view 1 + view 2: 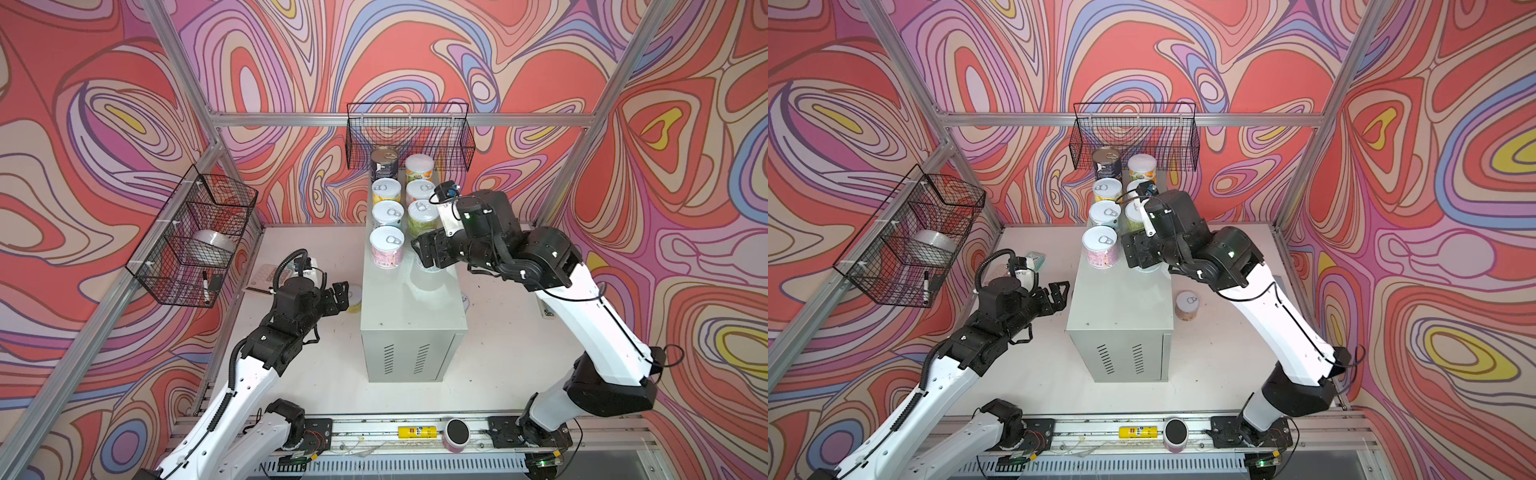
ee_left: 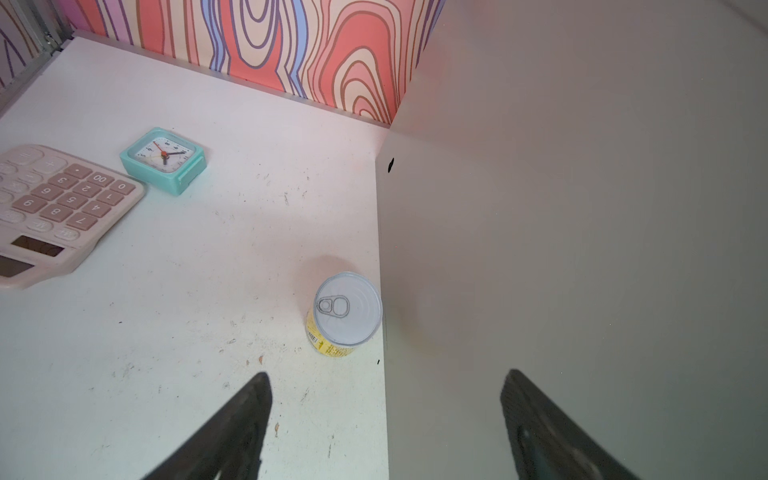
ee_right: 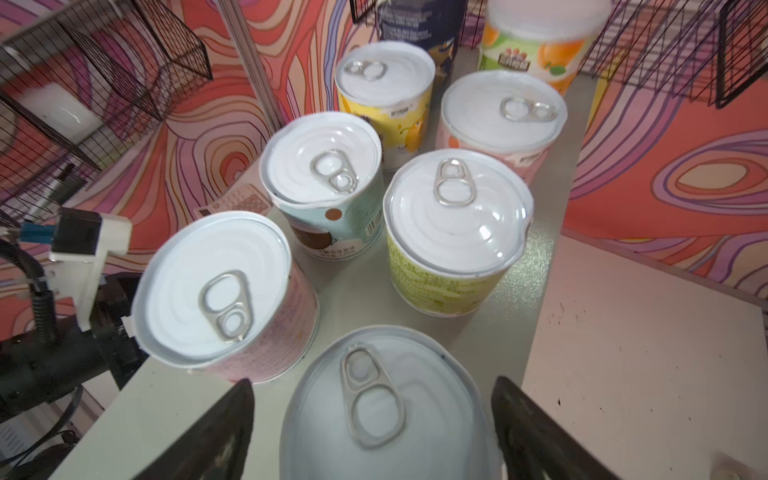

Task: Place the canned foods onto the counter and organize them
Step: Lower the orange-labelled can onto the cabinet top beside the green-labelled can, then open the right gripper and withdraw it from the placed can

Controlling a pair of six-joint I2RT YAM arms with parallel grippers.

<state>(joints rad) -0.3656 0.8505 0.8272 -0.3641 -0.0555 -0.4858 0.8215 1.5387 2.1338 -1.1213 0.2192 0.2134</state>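
Observation:
Several canned foods stand in two rows on the grey counter, from the dark-blue tin at the back to a pink can in front. My right gripper is open over the counter, a finger on each side of a white-lidded can beside the pink one. My left gripper hangs open and empty by the counter's left wall. A yellow can stands on the table there. Another can stands right of the counter.
A calculator and a teal clock lie on the table's far left. Black wire baskets hang on the back wall and the left wall. A yellow tube and a pink cylinder sit on the front rail.

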